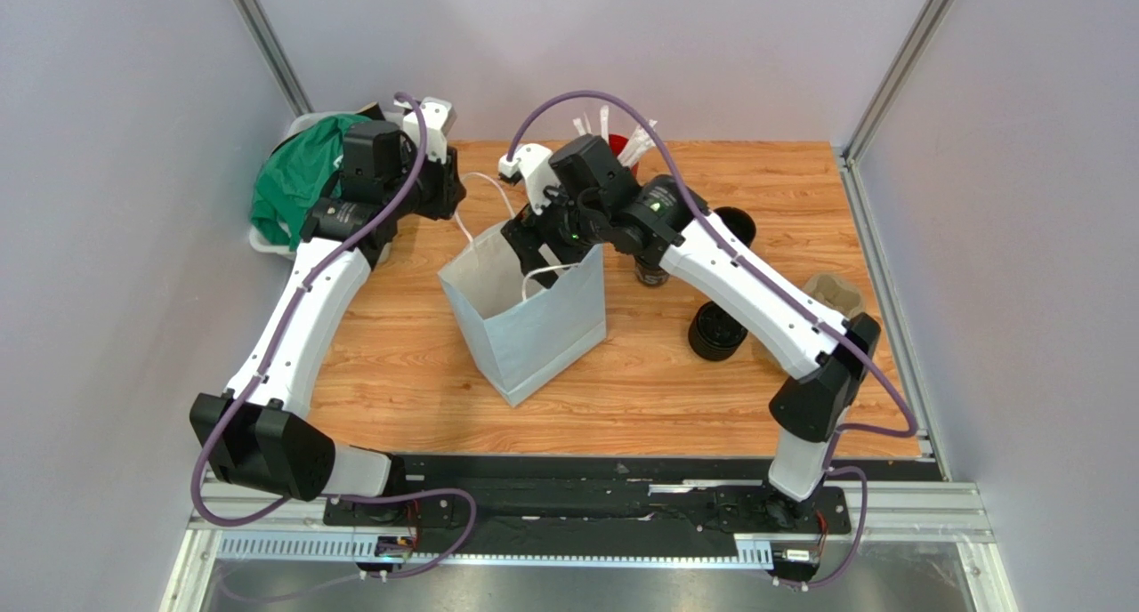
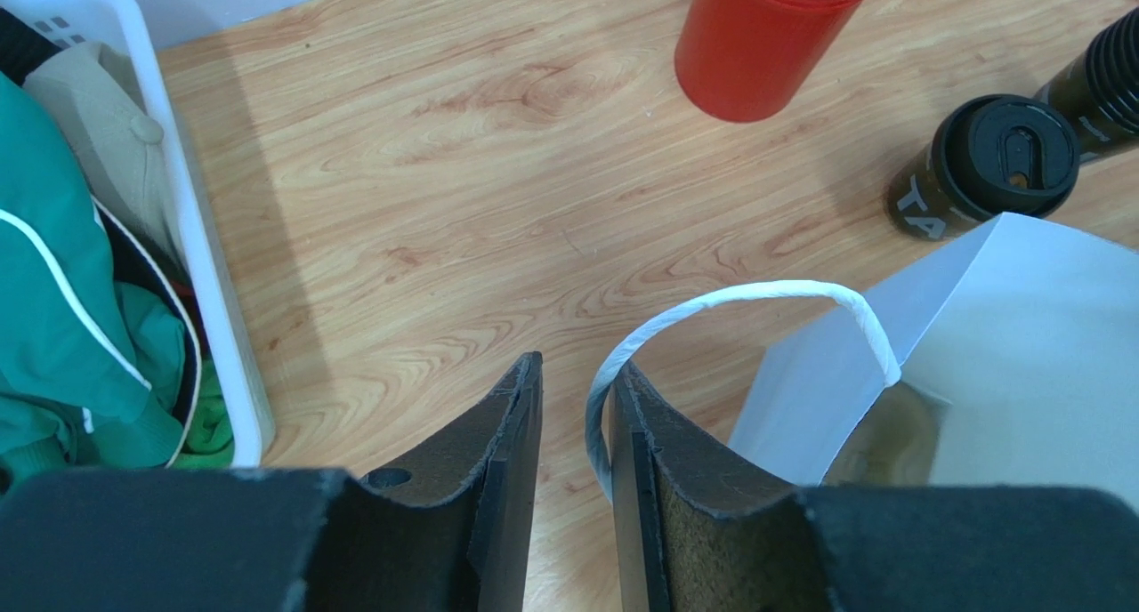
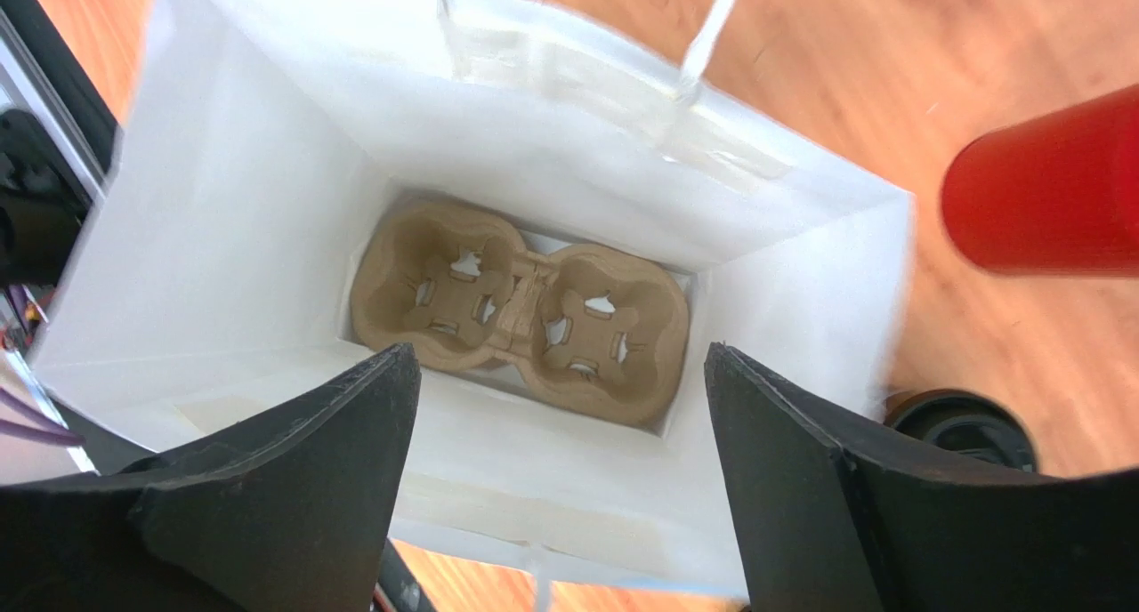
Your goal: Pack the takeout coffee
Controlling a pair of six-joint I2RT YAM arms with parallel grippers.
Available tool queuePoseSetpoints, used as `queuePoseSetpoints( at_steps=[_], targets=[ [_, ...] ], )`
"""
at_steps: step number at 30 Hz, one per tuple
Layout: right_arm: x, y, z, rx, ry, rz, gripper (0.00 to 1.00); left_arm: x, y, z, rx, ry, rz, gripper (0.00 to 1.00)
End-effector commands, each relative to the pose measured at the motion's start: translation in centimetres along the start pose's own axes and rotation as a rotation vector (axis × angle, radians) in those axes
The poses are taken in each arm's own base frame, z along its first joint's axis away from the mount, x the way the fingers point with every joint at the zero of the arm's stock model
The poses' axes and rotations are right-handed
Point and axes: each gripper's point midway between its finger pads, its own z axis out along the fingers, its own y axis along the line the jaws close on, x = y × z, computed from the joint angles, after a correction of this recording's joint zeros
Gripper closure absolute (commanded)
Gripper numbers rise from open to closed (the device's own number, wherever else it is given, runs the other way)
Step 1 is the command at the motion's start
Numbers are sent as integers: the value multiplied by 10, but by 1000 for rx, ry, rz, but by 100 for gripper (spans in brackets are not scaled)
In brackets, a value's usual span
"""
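Observation:
Two black lidded takeout coffee cups stand on the table right of the white paper bag [image 1: 528, 321]: one by the bag [image 1: 653, 268], one further back [image 1: 733, 225]. A ribbed round black piece lies nearer [image 1: 718, 332]. My right gripper [image 3: 559, 359] hovers over the bag's mouth, wide open and empty. A brown two-slot carrier [image 3: 522, 305] lies on the bag's floor with nothing in it. My left gripper [image 2: 578, 365] is at the bag's back left corner, jaws slightly apart. The white handle [image 2: 749, 296] runs through the gap and rests against the right finger, unclamped. One coffee cup [image 2: 989, 165] shows beyond the bag.
A red cup of white straws [image 1: 618, 142] stands behind the bag. A white basket [image 2: 201, 305] of green cloth sits at the back left, close to my left arm. A brown pulp piece [image 1: 836, 296] lies near the right edge. Grey walls close in both sides.

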Motion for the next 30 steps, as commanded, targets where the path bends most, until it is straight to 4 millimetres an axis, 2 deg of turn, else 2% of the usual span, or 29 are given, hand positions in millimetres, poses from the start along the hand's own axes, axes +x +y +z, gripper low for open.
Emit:
queuePoseSetpoints(
  at_steps=[1,6,8,13,14,16,17,19,20,22,24,29,30],
  targets=[
    [-31,-5,-22,17,-147,-39,17,-17,-10,-11,47,-68,34,66],
    [-44,-6,-44,9,-228,-102,17,-23,-30,-19,154,-98,62,57],
    [-53,-10,-64,28,-291,-119,17,-21,-30,-19,160,-95,69,53],
    [-56,-18,-105,44,-367,-181,17,-15,-30,-20,160,-86,88,39],
    [-58,-20,-121,55,-396,-186,17,-14,-30,-22,160,-87,91,34],
    [-59,-25,-139,47,-421,-200,17,-15,-32,-24,167,-95,105,32],
    [-59,-23,-157,44,-439,-223,17,-15,-32,-25,167,-96,106,30],
    [-55,-12,-173,-31,-453,-265,20,-16,-31,-26,160,-100,113,30],
    [-47,-4,-184,-62,-447,-307,20,-17,-30,-27,155,-101,115,30],
    [-33,19,-188,-187,-435,-364,22,-19,-28,-28,145,-107,122,30],
    [-12,37,-183,-293,-404,-381,23,-23,-27,-29,139,-114,125,30],
    [10,53,-170,-391,-373,-414,26,-31,-33,-31,178,-94,135,33],
    [13,58,-169,-416,-374,-428,26,-39,-33,-34,182,-106,150,33]
  ],
)
